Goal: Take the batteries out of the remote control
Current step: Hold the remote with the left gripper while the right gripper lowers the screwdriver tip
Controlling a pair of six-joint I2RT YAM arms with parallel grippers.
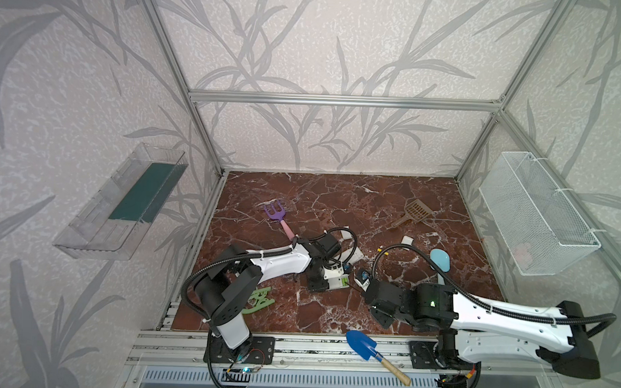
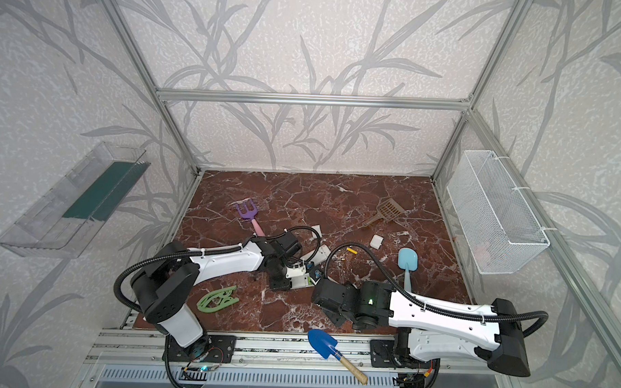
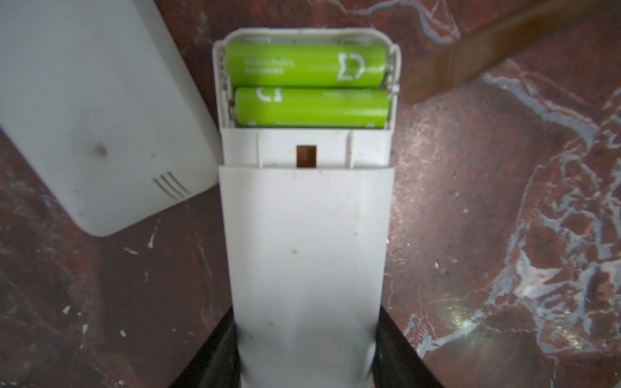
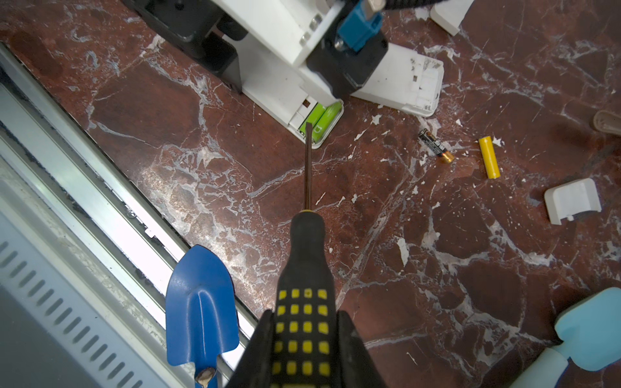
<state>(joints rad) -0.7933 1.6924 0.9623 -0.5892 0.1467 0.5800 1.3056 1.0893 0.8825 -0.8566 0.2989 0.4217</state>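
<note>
My left gripper (image 3: 305, 352) is shut on the white remote control (image 3: 305, 252), one finger against each long side. The remote's compartment is uncovered, and two light green batteries (image 3: 305, 65) lie in it side by side. My right gripper (image 4: 304, 339) is shut on the black-and-yellow handle of a screwdriver (image 4: 305, 295). The screwdriver's tip (image 4: 307, 129) rests at the green batteries (image 4: 321, 119). A yellow battery (image 4: 489, 161) and a black-and-copper battery (image 4: 436, 150) lie loose on the marble floor. In both top views only the left gripper is over the remote (image 1: 336, 283).
A second white remote (image 4: 403, 87) with an uncovered compartment lies beside the held one. A white cover (image 4: 571, 200), blue trowel (image 1: 362, 344), light blue spatula (image 1: 440, 260), purple rake (image 1: 274, 211), brown scoop (image 1: 413, 211) and green plastic piece (image 1: 261, 299) lie around. A wire basket (image 1: 539, 213) hangs at the right.
</note>
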